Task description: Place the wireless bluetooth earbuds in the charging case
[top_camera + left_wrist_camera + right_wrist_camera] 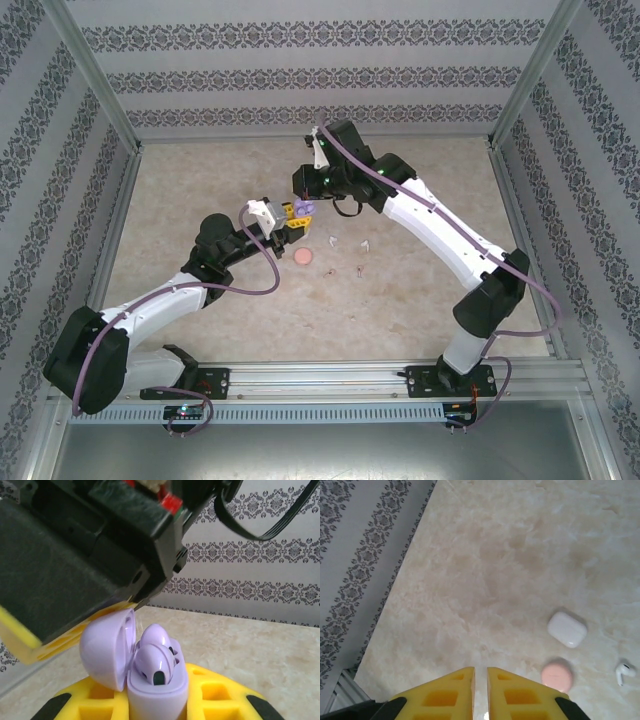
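**Two-arm earbud insertion, seen from overhead and from both wrists.** The left fingers (292,213) are clamped on the base of the purple charging case (159,695). They hold it up off the table (200,200), with its lid (107,650) hinged open to the left in the left wrist view. Two rounded purple earbuds (156,661) sit in the case's wells, one behind the other. They stand roughly upright, long axes running down into the case; whether they are pressed fully home cannot be told. The right fingers (469,690) are drawn almost together with a thin slit between them, and nothing can be made out in their grip. They slant downward past the case, just beside it on its lid side, though contact with the lid cannot be confirmed. The case therefore lies immediately beside them, and the right arm is the one free and nearest for a push on the buds or the lid. By judgement the purple pair is at or near seating, and the next move would be a short press from above. On the table lie a pink case (556,675) and a white case (566,628) close together, with a white earbud (623,672) near them. No brand, label or lettering can be read on any case or bud.
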Controlling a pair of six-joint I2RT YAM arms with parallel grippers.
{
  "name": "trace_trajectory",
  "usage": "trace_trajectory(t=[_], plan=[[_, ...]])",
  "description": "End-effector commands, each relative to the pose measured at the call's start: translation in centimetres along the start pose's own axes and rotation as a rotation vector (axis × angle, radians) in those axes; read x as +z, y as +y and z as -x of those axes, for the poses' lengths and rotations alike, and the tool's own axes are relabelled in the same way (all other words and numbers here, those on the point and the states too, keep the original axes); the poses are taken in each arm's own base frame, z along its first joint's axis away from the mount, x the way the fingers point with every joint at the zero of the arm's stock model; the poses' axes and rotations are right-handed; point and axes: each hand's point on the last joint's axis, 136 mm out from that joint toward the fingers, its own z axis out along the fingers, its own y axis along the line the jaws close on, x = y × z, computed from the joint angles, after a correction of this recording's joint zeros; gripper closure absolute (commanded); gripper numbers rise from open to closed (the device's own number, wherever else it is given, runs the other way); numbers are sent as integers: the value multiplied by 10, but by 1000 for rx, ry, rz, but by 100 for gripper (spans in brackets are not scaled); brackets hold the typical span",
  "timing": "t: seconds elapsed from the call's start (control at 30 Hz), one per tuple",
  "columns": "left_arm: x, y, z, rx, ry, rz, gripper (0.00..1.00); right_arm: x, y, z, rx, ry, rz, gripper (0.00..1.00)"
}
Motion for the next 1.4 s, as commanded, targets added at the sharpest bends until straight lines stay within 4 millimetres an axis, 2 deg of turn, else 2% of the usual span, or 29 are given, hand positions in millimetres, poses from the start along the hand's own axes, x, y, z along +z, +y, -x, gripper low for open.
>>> trace_trajectory(t=[0.0, 0.1, 0.17, 0.23, 0.3, 0.4, 0.57, 0.73, 0.87, 0.93, 1.03, 1.23, 1.37], plan=[[2, 0, 28, 17, -70, 8, 100, -32, 13, -26, -10, 45, 49, 87], [4, 4, 29, 16, -67, 29, 100, -55, 6, -41, 12, 22, 47, 87], [6, 7, 26, 0, -60, 34, 100, -69, -3, -41, 41, -26, 24, 86], [9, 10, 22, -36, -49, 46, 100, -84, -20, -36, 81, -102, -17, 82], [11, 20, 14, -101, -21, 96, 100, -98, -45, -32, 146, -183, -71, 78], [8, 41, -7, -224, 71, 219, 100, -106, -76, -41, 213, -246, -135, 69], [-12, 70, -53, -430, 263, 377, 100, -86, -112, -80, 265, -212, -200, 57], [-51, 96, -115, -710, 462, 547, 100, -59, -137, -121, 308, -159, -221, 50], [-81, 103, -160, -870, 606, 628, 100, -45, -148, -144, 306, -120, -244, 45], [-91, 103, -180, -934, 676, 637, 100, -40, -149, -151, 295, -103, -254, 44], [-96, 98, -202, -995, 751, 605, 100, -33, -146, -154, 273, -85, -253, 42], [-98, 94, -237, -1147, 804, 486, 100, -21, -136, -153, 222, -56, -255, 39], [-109, 101, -255, -1191, 842, 524, 100, -14, -132, -154, 203, -36, -260, 39]])
